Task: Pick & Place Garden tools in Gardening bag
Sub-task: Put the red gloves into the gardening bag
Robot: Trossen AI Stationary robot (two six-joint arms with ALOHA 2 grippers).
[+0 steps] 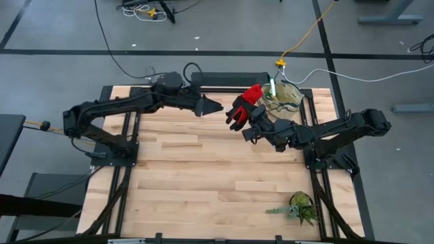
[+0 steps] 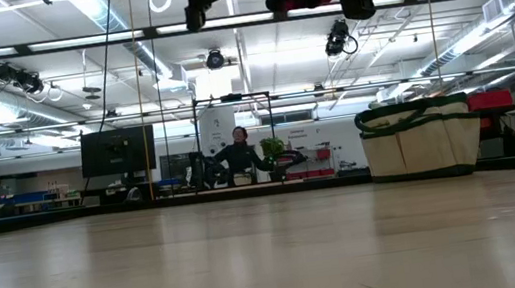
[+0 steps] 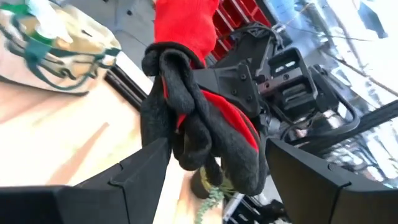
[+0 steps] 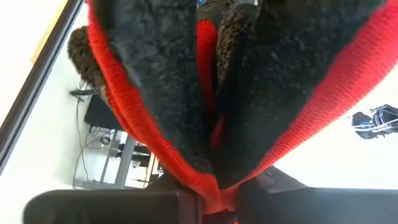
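The right tool (image 1: 252, 129) is up in the air, squeezed tight on the red-and-black gloves (image 1: 245, 106), which hang over the wooden surface (image 1: 203, 169). The left tool (image 1: 218, 106) is moving just beside the gloves with its fingers (image 3: 134, 171) wide apart and empty. Farther back, the gardening bag (image 1: 285, 97) sits at the surface's far edge.

You see a grey floor (image 1: 61, 27) crossed by cables (image 1: 112, 54), ceiling strip lights (image 2: 107, 4), and possibly a monitor (image 2: 117, 151).
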